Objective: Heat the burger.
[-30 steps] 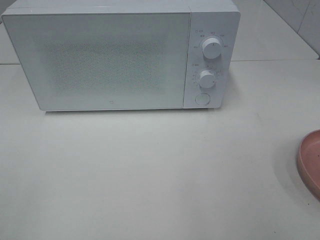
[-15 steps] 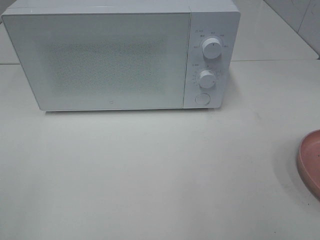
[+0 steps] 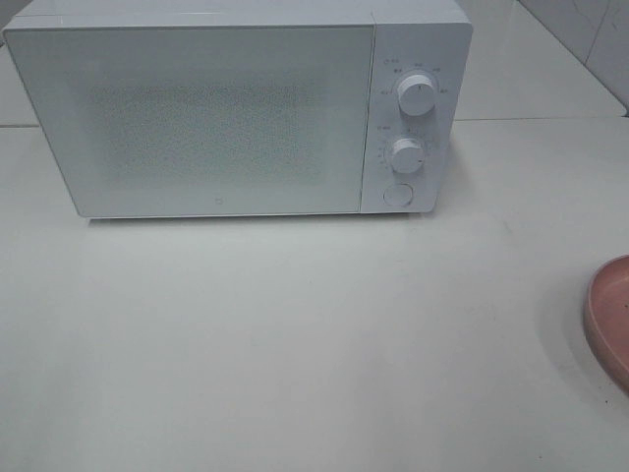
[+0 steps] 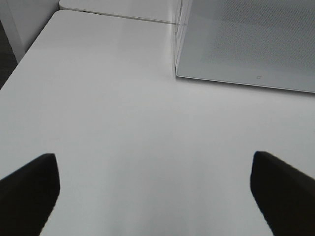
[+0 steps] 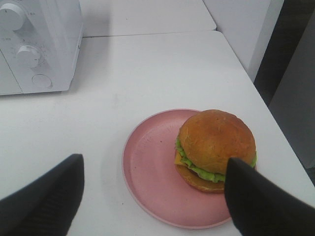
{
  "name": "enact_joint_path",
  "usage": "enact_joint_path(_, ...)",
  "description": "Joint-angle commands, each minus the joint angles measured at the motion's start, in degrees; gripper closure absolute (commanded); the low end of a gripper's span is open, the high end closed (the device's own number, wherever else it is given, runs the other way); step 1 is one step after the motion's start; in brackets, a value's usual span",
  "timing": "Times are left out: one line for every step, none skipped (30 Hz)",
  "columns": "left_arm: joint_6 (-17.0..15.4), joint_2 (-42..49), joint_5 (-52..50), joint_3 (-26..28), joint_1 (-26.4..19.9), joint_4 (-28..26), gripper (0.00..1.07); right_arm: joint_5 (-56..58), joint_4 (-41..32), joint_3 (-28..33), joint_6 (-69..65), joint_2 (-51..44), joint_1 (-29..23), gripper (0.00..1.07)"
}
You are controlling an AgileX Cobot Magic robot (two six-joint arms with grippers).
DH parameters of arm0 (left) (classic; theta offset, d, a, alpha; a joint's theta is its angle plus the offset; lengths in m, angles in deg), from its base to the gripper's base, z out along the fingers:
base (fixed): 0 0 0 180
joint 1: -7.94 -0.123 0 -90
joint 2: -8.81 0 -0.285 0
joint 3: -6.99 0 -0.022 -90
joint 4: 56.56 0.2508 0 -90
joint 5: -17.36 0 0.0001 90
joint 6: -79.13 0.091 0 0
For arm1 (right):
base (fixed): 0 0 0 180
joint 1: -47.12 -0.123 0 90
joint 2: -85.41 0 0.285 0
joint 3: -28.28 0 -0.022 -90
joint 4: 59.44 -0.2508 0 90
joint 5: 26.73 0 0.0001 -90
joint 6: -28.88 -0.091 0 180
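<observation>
The burger (image 5: 216,145), golden-brown bun over green lettuce and yellow cheese, sits on the far-right part of a round pink plate (image 5: 152,167). My right gripper (image 5: 152,196) hovers open above the plate's near side; one finger (image 5: 256,201) overlaps the burger's near edge in the picture, nothing is held. The exterior high view shows only a sliver of the plate (image 3: 609,320) at its right edge; the burger is out of that view. My left gripper (image 4: 155,189) is open over bare table, left of the white microwave (image 3: 236,108), whose door is shut.
The microwave has two knobs (image 3: 416,96) and a round button (image 3: 396,194) on its right panel. The table's right edge (image 5: 266,108) runs close past the plate. A second table (image 4: 118,10) joins at the back.
</observation>
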Motion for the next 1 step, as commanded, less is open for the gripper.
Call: enact_joint_path(0.11, 0.97, -0.74, -0.17, -0.23, -0.46, 0.09, -0.46, 0.23, 0.06, 0.57, -1.43, 0.29, 0.33)
